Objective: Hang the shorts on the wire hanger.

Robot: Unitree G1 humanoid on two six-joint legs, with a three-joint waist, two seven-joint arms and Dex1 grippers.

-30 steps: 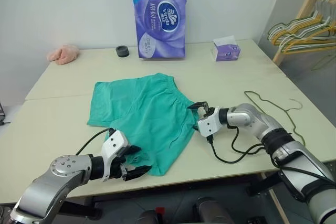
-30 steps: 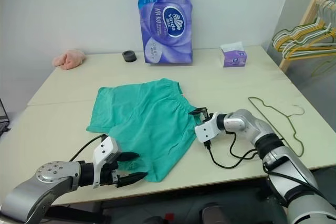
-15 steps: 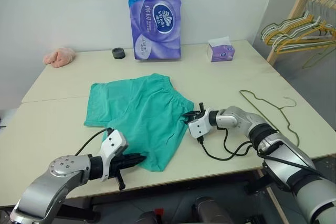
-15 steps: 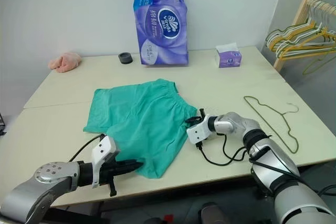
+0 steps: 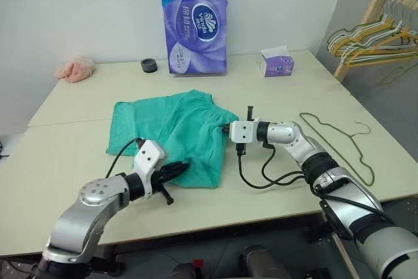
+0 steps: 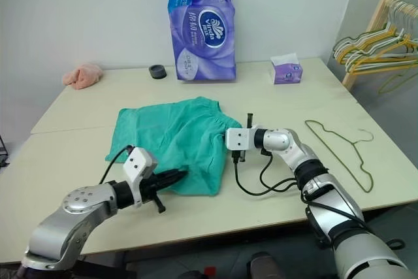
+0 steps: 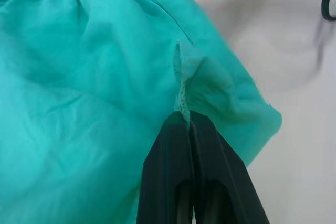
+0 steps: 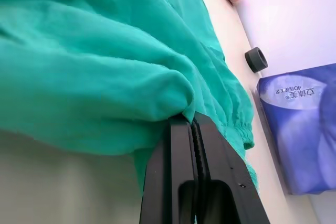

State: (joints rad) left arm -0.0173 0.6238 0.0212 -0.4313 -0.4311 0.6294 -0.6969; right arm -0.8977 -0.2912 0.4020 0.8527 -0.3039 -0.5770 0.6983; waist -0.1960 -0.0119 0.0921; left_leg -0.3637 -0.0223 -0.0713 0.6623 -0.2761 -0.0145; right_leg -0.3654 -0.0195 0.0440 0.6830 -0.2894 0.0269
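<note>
— The shorts [image 5: 171, 134] — where are they?
— Spread on the pale table [image 5: 72, 155], bunched toward the near edge, with both arms on them.
— Which grips?
— The left gripper [image 5: 177, 169] is clamped on a fold at the near hem; the right gripper [image 5: 224, 129] is pinched on the cloth at the side edge.
— And the wire hanger [image 5: 339, 142]?
— Flat on the table to the right, well apart from the shorts, beyond the right arm's black cable [image 5: 258, 178].
</note>
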